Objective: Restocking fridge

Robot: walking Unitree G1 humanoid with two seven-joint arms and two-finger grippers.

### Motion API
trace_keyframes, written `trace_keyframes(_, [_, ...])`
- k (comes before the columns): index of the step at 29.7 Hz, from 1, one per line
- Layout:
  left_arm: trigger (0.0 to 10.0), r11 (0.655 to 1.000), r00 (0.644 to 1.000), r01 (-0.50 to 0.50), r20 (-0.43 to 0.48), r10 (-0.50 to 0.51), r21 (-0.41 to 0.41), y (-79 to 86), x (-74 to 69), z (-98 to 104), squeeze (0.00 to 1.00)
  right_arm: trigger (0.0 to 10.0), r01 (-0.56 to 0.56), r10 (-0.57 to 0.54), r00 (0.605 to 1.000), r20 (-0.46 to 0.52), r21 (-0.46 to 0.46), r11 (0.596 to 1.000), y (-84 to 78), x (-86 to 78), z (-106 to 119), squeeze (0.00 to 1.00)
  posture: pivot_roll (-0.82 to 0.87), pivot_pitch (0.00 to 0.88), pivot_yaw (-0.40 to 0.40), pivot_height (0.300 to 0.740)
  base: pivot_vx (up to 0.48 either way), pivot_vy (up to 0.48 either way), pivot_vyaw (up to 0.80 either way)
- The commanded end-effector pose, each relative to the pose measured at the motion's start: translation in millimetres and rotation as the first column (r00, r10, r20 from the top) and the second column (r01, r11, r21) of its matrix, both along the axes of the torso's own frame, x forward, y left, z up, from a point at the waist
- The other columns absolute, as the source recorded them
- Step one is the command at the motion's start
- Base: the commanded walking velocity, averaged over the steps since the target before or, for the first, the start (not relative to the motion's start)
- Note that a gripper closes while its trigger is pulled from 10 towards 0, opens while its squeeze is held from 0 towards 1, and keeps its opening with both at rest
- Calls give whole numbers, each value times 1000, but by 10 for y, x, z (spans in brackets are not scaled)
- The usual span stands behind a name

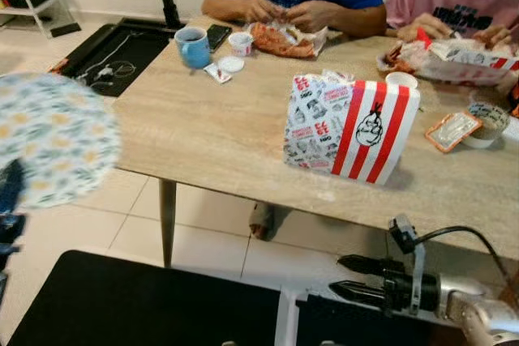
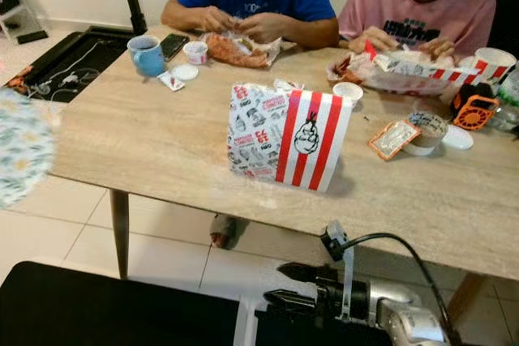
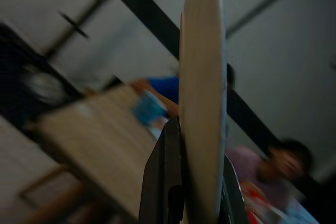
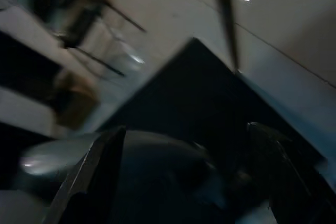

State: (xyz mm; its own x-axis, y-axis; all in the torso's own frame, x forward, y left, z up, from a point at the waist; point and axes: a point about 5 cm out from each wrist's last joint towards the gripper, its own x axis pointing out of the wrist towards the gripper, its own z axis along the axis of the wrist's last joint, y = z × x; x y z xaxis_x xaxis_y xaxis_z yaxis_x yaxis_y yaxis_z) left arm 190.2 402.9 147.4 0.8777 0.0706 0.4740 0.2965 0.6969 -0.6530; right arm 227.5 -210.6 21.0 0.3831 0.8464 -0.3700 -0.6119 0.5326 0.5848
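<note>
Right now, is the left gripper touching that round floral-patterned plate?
Touching. In the left wrist view the left gripper has its black fingers clamped on both sides of the round floral-patterned plate, seen edge-on, with no gap.

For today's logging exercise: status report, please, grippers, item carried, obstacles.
Left gripper shut on patterned plate. Right gripper open, low, moving. Dining table ahead, two people eating.

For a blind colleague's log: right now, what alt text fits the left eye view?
A red-striped paper bag stands on a wooden table where two people are eating; a blue mug sits at the far side. The left gripper holds a patterned plate; the right gripper is low and open.
</note>
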Motion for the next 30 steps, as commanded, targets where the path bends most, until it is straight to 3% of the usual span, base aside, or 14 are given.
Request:
trace_keyframes(1, [10000,991,991,-130,-7,130,18,251,-180,82,0,10000,73,-78,995,-59,-74,995,-123,-127,-194,0,-48,63,49,740,0,0,0])
trace_keyframes(6, [10000,977,977,-213,-27,213,7,380,-280,58,0,10000,121,-136,986,-95,-144,982,-192,-203,-319,0,-42,67,45,740,0,0,0])
trace_keyframes(8, [10000,939,939,-340,-72,337,-46,544,-392,-11,0,10000,180,-220,967,-129,-265,947,-294,-291,-475,0,-39,66,45,740,0,0,0])
trace_keyframes(9, [10000,890,891,-448,-127,436,-87,647,-481,-93,0,10000,229,-284,950,-132,-326,917,-355,-332,-548,0,-42,69,48,740,0,0,0])
trace_keyframes(13, [10000,870,872,-482,-148,466,-103,676,-506,-126,0,10000,252,-311,943,-122,-349,902,-377,-331,-580,0,-42,69,48,740,0,0,0])
trace_keyframes(15, [10000,842,844,-527,-186,503,-118,701,-541,-187,0,10000,281,-344,933,-108,-378,882,-407,-334,-606,0,-47,63,50,740,0,0,0])
trace_keyframes(17, [10000,777,776,-615,-275,567,-133,734,-617,-317,0,10000,334,-408,909,-87,-434,837,-467,-354,-648,0,-47,63,50,740,0,0,0])
trace_keyframes(18, [10000,777,776,-615,-275,567,-133,734,-617,-317,0,10000,334,-408,909,-87,-434,837,-467,-354,-648,0,-47,63,50,740,0,0,0])
trace_keyframes(19, [10000,705,682,-700,-395,615,-112,730,-687,-489,0,10000,399,-490,869,-63,-497,771,-538,-381,-690,0,-50,60,52,740,0,0,0])
trace_keyframes(20, [10000,705,682,-700,-395,615,-112,730,-687,-489,0,10000,399,-490,869,-63,-497,771,-538,-381,-690,0,-50,60,52,740,0,0,0])
trace_keyframes(24, [10000,629,549,-775,-560,620,-64,647,-760,-779,0,10000,466,-585,810,-29,-572,674,-611,-438,-751,0,-52,55,49,740,0,0,0])
trace_keyframes(26, [10000,619,489,-785,-640,593,-26,566,-782,-940,0,10000,486,-618,786,-11,-608,628,-645,-477,-778,0,-52,53,46,740,0,0,0])
trace_keyframes(29, [10000,627,460,-779,-677,574,2,503,-782,-1034,0,10000,498,-640,768,-3,-626,600,-666,-507,-797,0,-49,33,37,740,0,0,0])
trace_keyframes(30, [10000,642,427,-766,-720,547,34,411,-773,-1153,0,10000,511,-664,747,-1,-639,575,-671,-539,-820,0,-50,28,35,740,0,0,0])
